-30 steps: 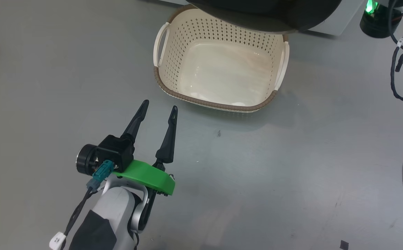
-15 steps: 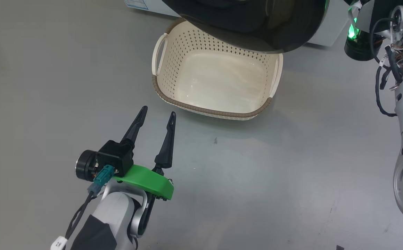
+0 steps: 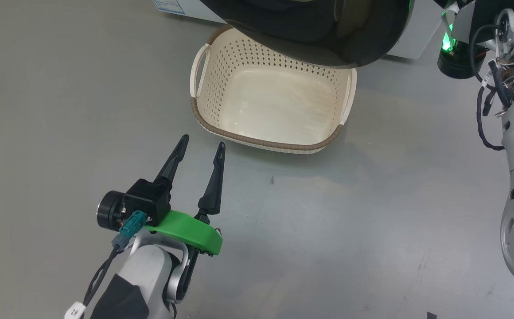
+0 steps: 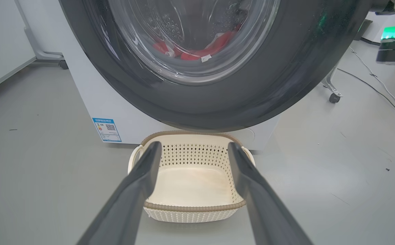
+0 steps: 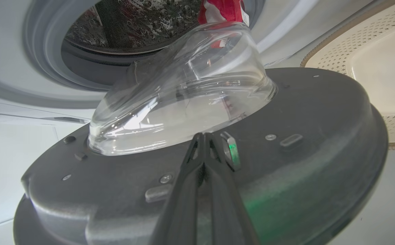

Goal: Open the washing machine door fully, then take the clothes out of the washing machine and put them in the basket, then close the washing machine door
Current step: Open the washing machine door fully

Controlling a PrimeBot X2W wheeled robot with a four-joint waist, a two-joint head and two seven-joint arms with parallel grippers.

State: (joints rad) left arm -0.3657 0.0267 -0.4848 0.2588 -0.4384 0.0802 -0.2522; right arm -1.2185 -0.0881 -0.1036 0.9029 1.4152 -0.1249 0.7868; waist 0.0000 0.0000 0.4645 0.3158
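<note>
Pointing at the inner face of the door (image 5: 320,112), the right gripper (image 5: 203,136) has its fingers pressed together, while the left gripper (image 3: 203,141) hangs spread near the basket (image 3: 261,142) below the door, clothes (image 5: 218,10) lying inside the washer (image 4: 92,102).

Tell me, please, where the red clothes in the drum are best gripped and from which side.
Probably the bunched red fold of the clothes beside the white tag. Come in from the front through the washing machine mouth, once the washing machine door is swung clear. The heap lies low in the drum, so that raised fold offers something to pinch.
</note>
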